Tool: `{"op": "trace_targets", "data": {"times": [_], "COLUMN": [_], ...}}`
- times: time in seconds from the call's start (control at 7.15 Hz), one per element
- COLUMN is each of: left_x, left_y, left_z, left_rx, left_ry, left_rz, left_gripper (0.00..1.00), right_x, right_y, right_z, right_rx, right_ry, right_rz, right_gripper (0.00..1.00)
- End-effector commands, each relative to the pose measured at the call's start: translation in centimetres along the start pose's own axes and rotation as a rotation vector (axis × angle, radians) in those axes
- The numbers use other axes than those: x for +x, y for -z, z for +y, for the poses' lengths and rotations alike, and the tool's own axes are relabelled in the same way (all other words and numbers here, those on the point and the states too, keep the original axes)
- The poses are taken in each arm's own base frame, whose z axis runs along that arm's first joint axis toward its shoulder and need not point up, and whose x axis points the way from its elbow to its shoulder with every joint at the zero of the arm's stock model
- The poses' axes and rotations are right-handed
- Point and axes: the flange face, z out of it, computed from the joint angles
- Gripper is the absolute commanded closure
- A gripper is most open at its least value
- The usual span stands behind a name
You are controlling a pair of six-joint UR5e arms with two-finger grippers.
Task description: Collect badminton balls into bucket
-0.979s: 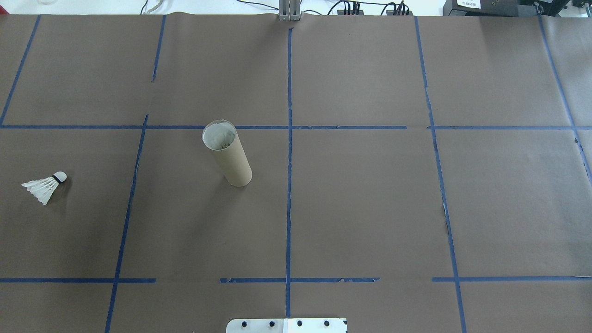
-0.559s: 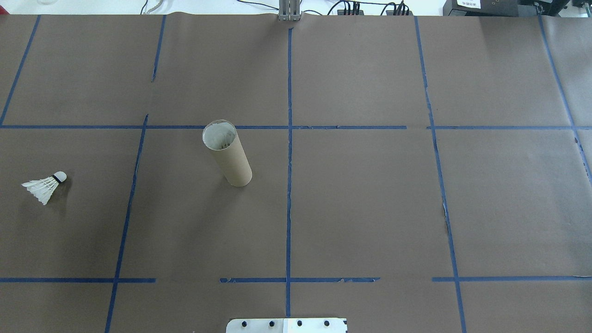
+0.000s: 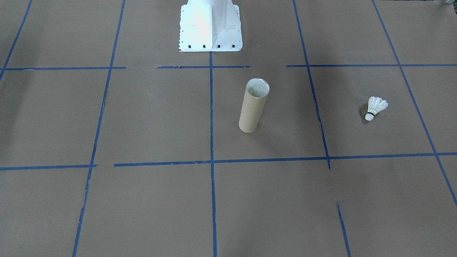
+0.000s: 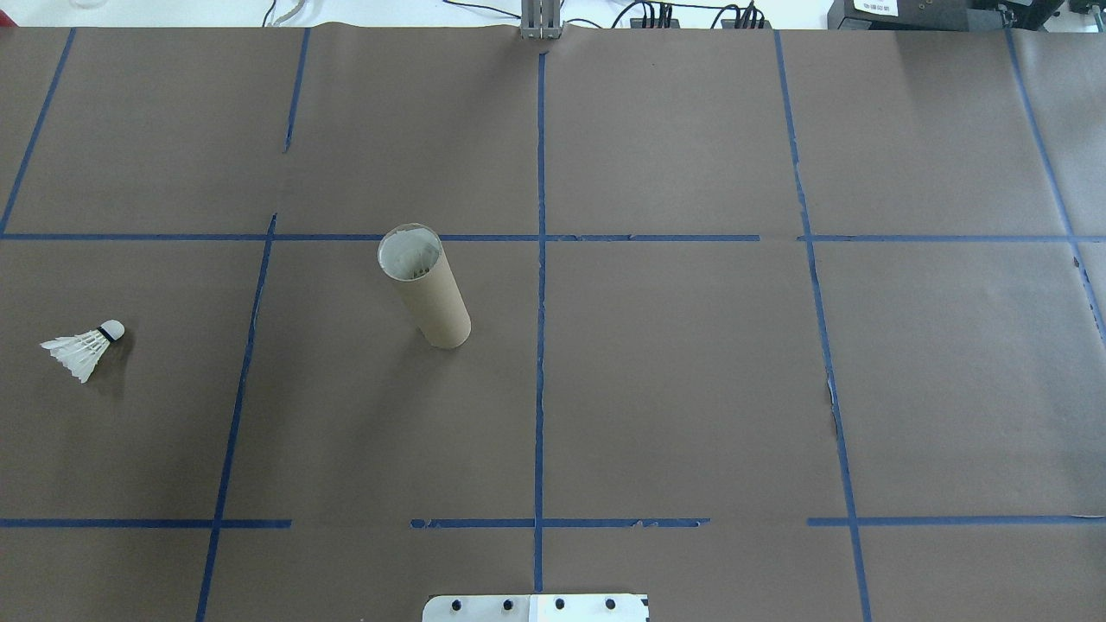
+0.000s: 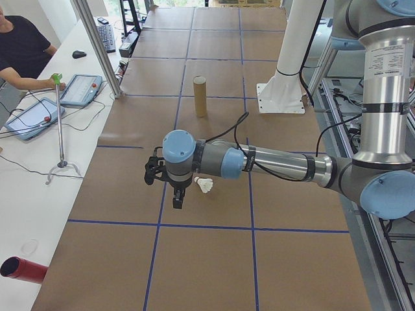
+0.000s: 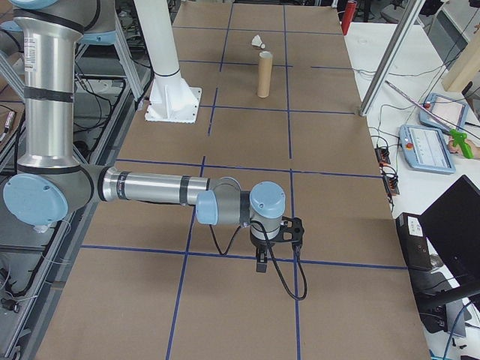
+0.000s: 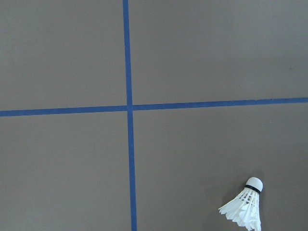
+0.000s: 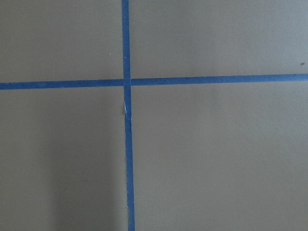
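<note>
a white shuttlecock [image 4: 84, 349] lies on its side near the left edge of the table [image 4: 691, 389], cork tip turned toward the middle. the tan cardboard tube [image 4: 424, 289] stands upright, open end up, well apart from it and just left of the centre tape line [image 4: 541, 345]. the left end effector [image 5: 176, 197] hangs above the table near the shuttlecock; the right end effector [image 6: 262, 259] hangs over the table's opposite end. whether either is released or clenched cannot be told.

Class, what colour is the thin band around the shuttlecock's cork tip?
Black, on the shuttlecock; the band sits just below the white cork. It shows best in the left wrist-mounted view.
</note>
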Motion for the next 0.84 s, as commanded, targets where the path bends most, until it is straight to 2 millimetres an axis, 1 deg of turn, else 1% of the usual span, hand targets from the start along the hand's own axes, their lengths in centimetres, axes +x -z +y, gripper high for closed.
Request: {"op": "trace_targets", "data": {"times": [0.0, 0.14, 0.28, 0.42, 0.56, 0.7], "left_x": [-1.8, -1.6, -1.3, -0.5, 0.6, 2.5], "left_y": [-1.2, -1.3, -1.8, -2.4, -3.5, -4.6], "left_z": [5.8, 7.1, 8.3, 8.4, 8.7, 8.8], "left_rx": [0.104, 0.146, 0.130, 0.132, 0.123, 0.112], "left_ry": [0.050, 0.127, 0.150, 0.112, 0.073, 0.120], "left_rz": [0.023, 0.066, 0.109, 0.122, 0.138, 0.169], "left_gripper": [0.00, 0.00, 0.00, 0.00, 0.00, 0.00], "right_x": [0.0, 0.0, 0.0, 0.0, 0.0, 0.0], "right_y": [0.0, 0.0, 0.0, 0.0, 0.0, 0.0], "right_z": [0.0, 0.0, 0.0, 0.0, 0.0, 0.0], "right_rx": [0.000, 0.000, 0.000, 0.000, 0.000, 0.000], "right_ry": [0.000, 0.000, 0.000, 0.000, 0.000, 0.002], "right_rz": [0.000, 0.000, 0.000, 0.002, 0.000, 0.000], "right_gripper": [0.00, 0.00, 0.00, 0.00, 0.00, 0.00]}}
